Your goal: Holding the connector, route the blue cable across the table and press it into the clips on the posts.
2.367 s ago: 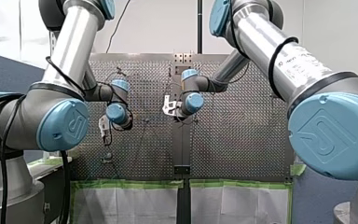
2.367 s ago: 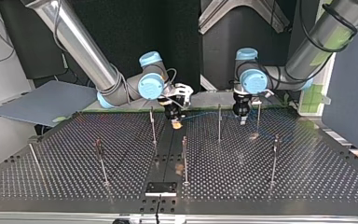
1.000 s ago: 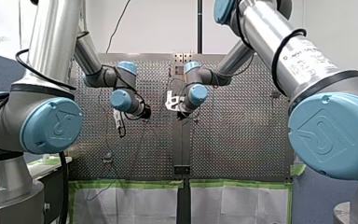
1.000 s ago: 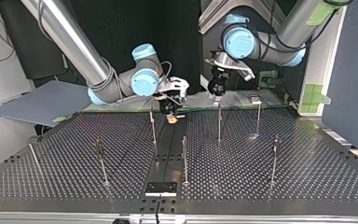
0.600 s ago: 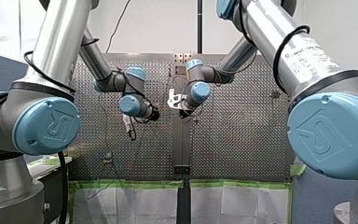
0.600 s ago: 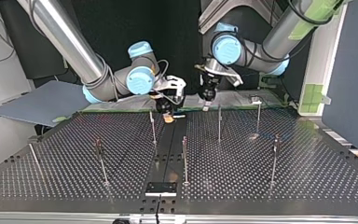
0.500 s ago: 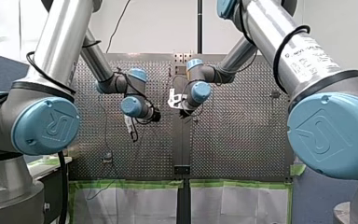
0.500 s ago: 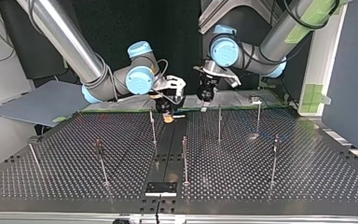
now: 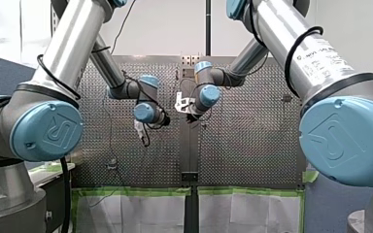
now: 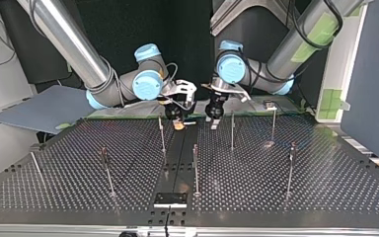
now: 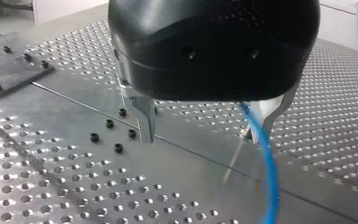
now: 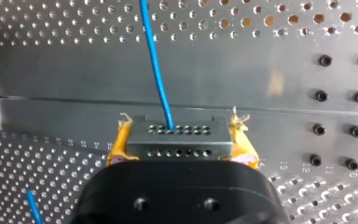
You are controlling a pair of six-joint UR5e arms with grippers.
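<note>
**Left arm swings in beside the held connector**

The table (image 10: 286, 192) is wide and mostly bare, with thin posts (image 10: 232, 131) standing well apart across it. Both arms work at its edge nearest their bases, close to the middle seam.

The big change is the left arm (image 10: 301, 44). A couple of seconds ago its tool hung low by the posts at the top view's right. It has since lifted and swept inward, and the left tool (image 10: 213, 121) now hangs just beside the right tool (image 10: 179, 123). The right arm (image 10: 74, 39) has barely shifted.

The right tool's yellow pads are clamped on the connector (image 12: 177, 140), held just above the seam. The cable (image 12: 154, 60) runs straight out of the connector's face. The left tool's fingers stand wide apart with nothing between them, and the cable passes right by one finger.

I'd say the left tool is lining up to take the cable near the connector and guide it. I can't make out any clips, or cable seated in one, so routing looks barely begun.

Room is tight here: a post stands close on the outer side of each tool. Towards the camera in the top view, the table is open.
</note>
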